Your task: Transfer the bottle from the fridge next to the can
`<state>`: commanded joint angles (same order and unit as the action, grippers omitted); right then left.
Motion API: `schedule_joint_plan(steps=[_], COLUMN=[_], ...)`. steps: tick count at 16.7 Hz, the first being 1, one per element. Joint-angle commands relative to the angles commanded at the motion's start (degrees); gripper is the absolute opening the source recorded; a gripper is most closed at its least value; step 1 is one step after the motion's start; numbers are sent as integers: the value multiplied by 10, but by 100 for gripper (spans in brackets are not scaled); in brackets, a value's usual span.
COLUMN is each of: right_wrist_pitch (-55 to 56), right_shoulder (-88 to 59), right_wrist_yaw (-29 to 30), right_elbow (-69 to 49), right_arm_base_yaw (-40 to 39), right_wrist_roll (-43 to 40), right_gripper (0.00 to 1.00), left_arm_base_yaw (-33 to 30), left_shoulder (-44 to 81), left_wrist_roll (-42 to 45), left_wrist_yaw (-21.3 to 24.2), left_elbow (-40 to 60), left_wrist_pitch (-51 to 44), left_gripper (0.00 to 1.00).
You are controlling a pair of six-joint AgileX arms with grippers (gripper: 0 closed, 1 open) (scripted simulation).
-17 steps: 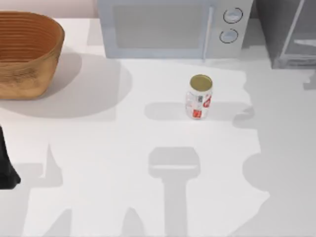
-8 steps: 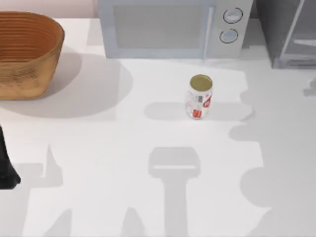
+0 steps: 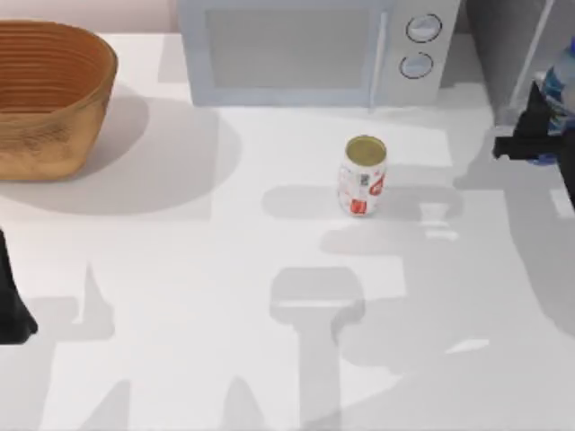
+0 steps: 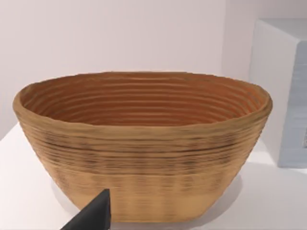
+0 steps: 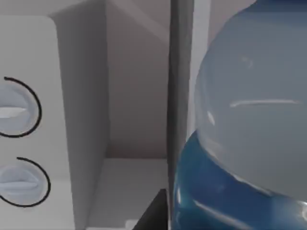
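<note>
Bottle task, largest first.
Table (image 3: pixel 225 296): white surface spreading to the left of the right gripper, bearing everything.
Microwave (image 3: pixel 305 49): light grey, far-left of the right gripper, knobs facing it; not involved.
Fridge (image 3: pixel 517 54): dark cabinet just behind the right gripper, at the table's far right.
Basket (image 3: pixel 45 99): woven, well apart across the table.
Left gripper (image 3: pixel 13 310): parked at the left edge; I cannot tell its finger state.
Right gripper (image 3: pixel 539 135): in front of the fridge, seemingly clamped on the bottle, judged to be carrying it out.
Bottle (image 3: pixel 559 90): blue-filled, in the right gripper's hold, close before its wrist camera.
Can (image 3: pixel 362 175): upright, well left of the right gripper; the bottle's destination is beside it.
</note>
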<state>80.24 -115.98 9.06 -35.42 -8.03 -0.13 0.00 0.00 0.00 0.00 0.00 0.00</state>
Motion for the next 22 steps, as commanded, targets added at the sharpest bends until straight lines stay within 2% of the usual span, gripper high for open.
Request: schedule_joint_plan(steps=[3, 5, 15, 22], right_wrist_pitch=[48, 63, 64, 64], right_shoulder=[-30, -37, -38, -38], right_wrist_yaw=[79, 101, 103, 103], right_elbow=[15, 21, 22, 22], right_arm_base_yaw=[-79, -102, -104, -104], right_wrist_roll=[-1, -1, -1, -1], right_gripper=[0, 0, 0, 53], left_arm_base_yaw=[0, 0, 0, 0], left_shoulder=[0, 0, 0, 0], left_wrist_roll=[0, 0, 0, 0], left_wrist_yaw=[0, 0, 0, 0], left_elbow=[0, 0, 0, 0], left_wrist_pitch=[0, 0, 0, 0], left_gripper=[100, 100, 100, 100])
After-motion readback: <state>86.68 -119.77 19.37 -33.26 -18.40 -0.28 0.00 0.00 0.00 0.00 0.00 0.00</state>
